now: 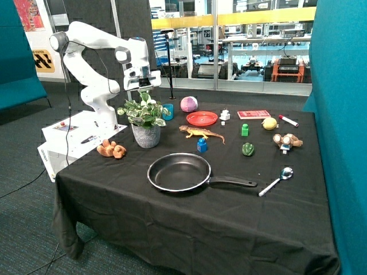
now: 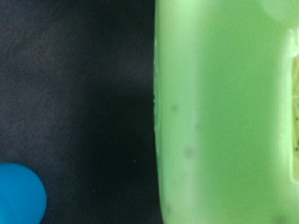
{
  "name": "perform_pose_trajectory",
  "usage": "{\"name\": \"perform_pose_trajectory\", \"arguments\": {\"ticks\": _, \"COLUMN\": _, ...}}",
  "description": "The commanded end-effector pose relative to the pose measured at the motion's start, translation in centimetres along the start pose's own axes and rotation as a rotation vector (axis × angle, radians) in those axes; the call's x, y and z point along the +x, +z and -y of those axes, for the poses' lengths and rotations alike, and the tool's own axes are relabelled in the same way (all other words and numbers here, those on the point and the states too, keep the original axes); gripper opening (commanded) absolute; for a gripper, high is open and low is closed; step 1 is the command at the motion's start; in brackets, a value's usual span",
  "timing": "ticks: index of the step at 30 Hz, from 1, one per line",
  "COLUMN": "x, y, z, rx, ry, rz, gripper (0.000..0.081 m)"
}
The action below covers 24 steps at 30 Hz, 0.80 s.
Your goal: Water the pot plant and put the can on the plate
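The light-green can [image 2: 224, 112] fills half of the wrist view, very close to the camera, over the black tablecloth. In the outside view my gripper [image 1: 143, 87] hangs just above and behind the pot plant [image 1: 145, 120], whose leaves hide what is under it, so I cannot pick the can out there. No part of the gripper shows in the wrist view. The red plate [image 1: 202, 118] lies bare on the table beyond the plant, next to a pink ball [image 1: 188, 103].
A blue cup [image 1: 168, 111] stands right by the plant and also shows in the wrist view [image 2: 18, 196]. A black frying pan [image 1: 179, 172] lies at the front. A toy lizard [image 1: 200, 133], blue block [image 1: 202, 145], green pepper toy [image 1: 248, 149] and spoon [image 1: 276, 180] are scattered around.
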State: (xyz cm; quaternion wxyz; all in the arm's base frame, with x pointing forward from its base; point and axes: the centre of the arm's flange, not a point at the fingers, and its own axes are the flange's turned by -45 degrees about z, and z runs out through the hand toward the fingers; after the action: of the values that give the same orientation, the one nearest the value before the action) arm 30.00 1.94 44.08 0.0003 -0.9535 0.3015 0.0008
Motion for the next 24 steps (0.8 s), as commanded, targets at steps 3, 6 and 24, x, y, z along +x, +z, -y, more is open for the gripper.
{"name": "perform_pose_trajectory", "arguments": {"ticks": 3, "x": 0.8, "y": 0.2, "z": -1.1, "rx": 0.0000, "ry": 0.034, "rz": -0.0018, "gripper": 0.0000}}
{"name": "perform_pose_trajectory", "arguments": {"ticks": 6, "x": 1.0, "y": 0.2, "z": -1.5, "rx": 0.0000, "ry": 0.040, "rz": -0.0018, "gripper": 0.0000}}
{"name": "perform_pose_trajectory", "arguments": {"ticks": 24, "x": 2.3, "y": 0.5, "z": -3.3, "rx": 0.0000, "ry": 0.087, "rz": -0.0018, "gripper": 0.0000}}
